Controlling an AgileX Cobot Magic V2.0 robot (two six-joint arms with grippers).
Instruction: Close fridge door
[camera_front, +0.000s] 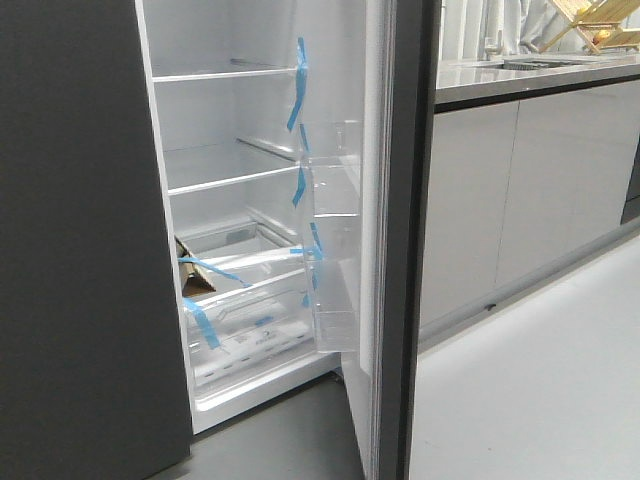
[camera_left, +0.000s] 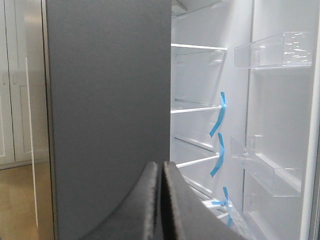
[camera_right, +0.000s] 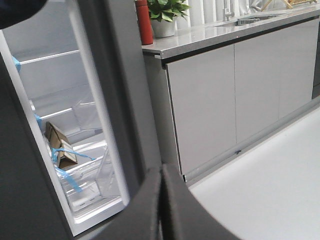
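The fridge door (camera_front: 410, 250) stands wide open, edge-on to the front view. Its outside is dark grey and its white inner lining carries clear bins (camera_front: 335, 200). Neither gripper shows in the front view. In the left wrist view my left gripper (camera_left: 161, 170) is shut and empty. It sits in front of the edge where a dark-grey panel (camera_left: 110, 100) meets the open compartment, with the door's lining (camera_left: 280, 125) beyond. In the right wrist view my right gripper (camera_right: 162, 172) is shut and empty, close by the door's dark edge (camera_right: 122, 85).
Inside the fridge are glass shelves, taped drawers and a cardboard box (camera_front: 190, 265). Light-grey cabinets (camera_front: 520, 200) under a counter (camera_front: 530, 75) stand right of the door. A red bottle (camera_right: 145, 22) and a potted plant (camera_right: 167, 12) stand on the counter. Pale floor (camera_front: 540, 380) lies at the right.
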